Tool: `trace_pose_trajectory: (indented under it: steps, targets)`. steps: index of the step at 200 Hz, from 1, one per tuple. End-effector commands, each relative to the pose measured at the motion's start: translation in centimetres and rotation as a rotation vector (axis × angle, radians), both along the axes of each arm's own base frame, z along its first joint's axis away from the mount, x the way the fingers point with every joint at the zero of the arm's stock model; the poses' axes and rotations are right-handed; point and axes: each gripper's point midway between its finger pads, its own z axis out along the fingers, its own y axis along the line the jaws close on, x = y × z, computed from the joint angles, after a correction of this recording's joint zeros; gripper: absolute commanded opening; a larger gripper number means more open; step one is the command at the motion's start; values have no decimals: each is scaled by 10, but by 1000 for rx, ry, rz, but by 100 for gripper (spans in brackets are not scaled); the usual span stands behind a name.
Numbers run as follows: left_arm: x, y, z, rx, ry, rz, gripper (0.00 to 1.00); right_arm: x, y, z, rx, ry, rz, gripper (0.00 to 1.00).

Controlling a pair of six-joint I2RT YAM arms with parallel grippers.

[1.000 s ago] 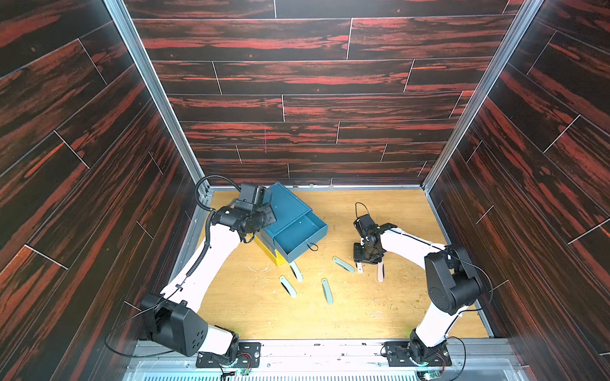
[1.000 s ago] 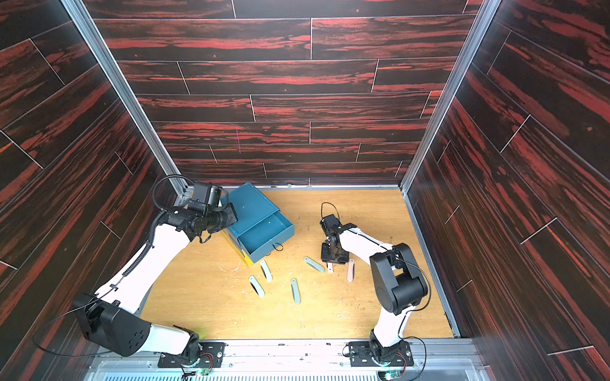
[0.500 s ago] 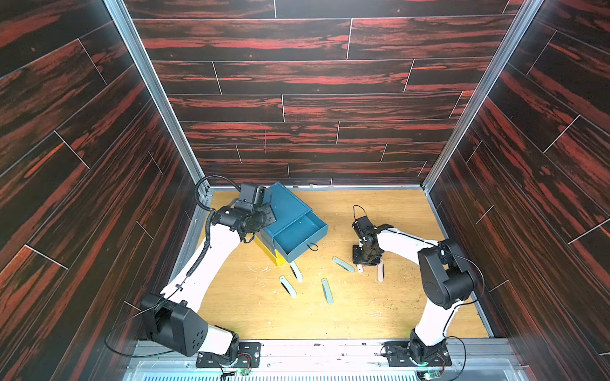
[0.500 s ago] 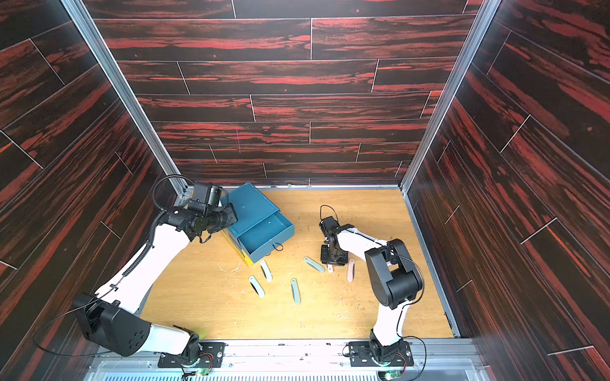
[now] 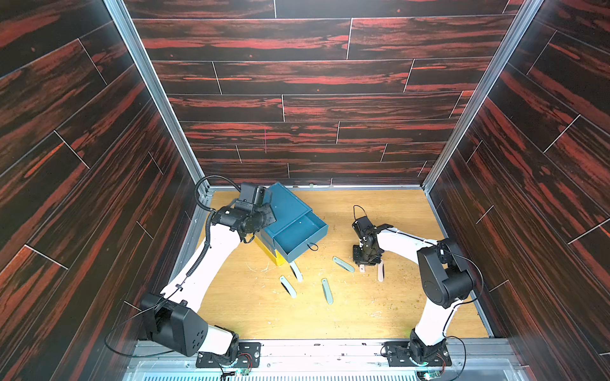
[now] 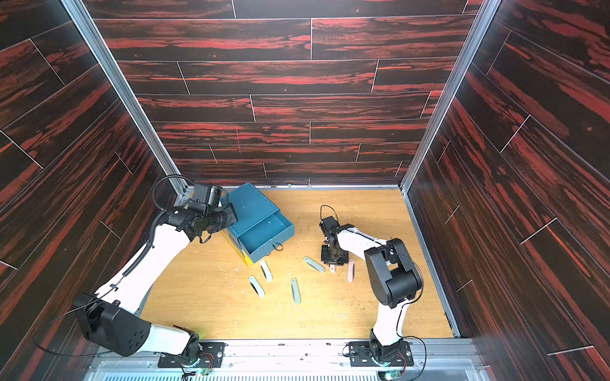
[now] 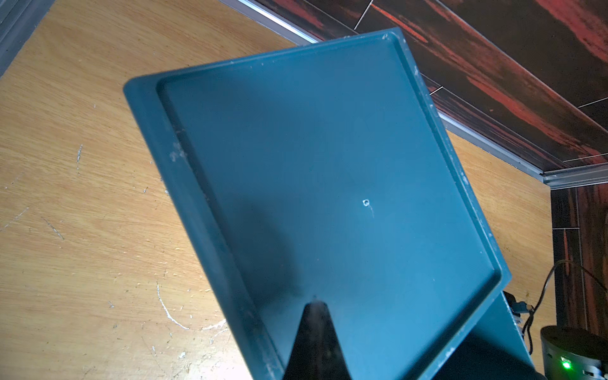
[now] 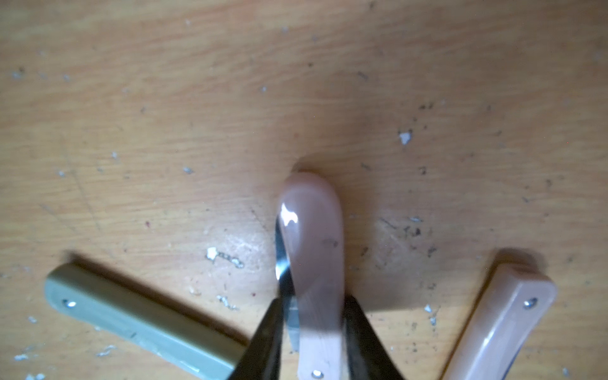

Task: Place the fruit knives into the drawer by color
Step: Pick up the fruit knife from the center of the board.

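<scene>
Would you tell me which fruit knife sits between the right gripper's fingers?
The pink fruit knife between the grey-green knife and the second pink knife: the right gripper has its fingers either side of it alone.

No word, number, label or sign can be read anywhere: not on the drawer, any knife or the walls.

Even, bright light on the surface; dark walls have straight edges in both top views. Right wrist view soft, probably too close to focus. Glare spot on the pink knife.
</scene>
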Motion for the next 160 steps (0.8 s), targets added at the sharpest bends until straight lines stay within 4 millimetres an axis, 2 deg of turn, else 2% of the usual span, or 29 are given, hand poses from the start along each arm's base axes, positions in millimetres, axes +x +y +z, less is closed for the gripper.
trace_pose_trajectory:
  steps: [1,42,100,160]
  targets:
    - [-6,3,-4,21,12,5,0,-3,1,-7,4,29,6,29]
    - [-5,4,-3,22,8,7,0,-5,2,-9,10,34,8,27]
    - [-6,4,-4,22,11,7,0,-8,1,-10,11,34,8,19]
    - [-5,4,-3,21,10,9,0,-5,1,3,22,7,11,17]
